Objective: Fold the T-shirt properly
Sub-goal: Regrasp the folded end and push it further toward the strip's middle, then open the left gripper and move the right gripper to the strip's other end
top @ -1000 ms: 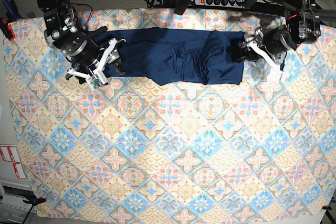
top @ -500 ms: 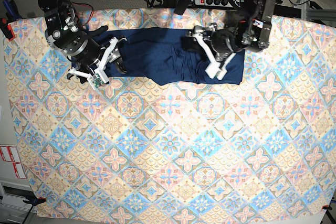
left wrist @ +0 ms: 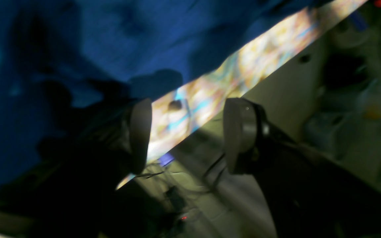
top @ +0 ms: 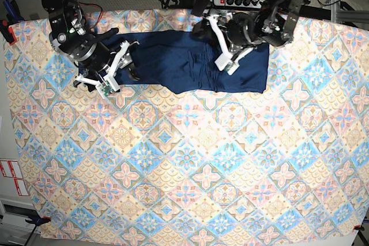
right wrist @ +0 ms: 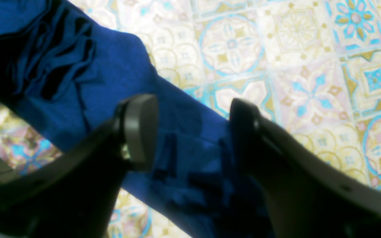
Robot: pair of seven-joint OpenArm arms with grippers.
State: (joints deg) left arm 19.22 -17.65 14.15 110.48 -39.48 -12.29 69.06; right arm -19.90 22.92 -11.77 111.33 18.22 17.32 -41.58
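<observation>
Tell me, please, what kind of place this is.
Probably a robotics lab or test bench, not a home. A table covered with a patterned tile-print cloth carries only a navy T-shirt. A power strip with tangled cables lies behind the table, and clamps hold the cloth's edge.

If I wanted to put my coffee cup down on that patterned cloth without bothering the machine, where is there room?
The patterned cloth is bare from the T-shirt down to the near edge, side to side. The far strip is crowded: the shirt lies there, the right gripper at one end, the left gripper above its middle.
</observation>
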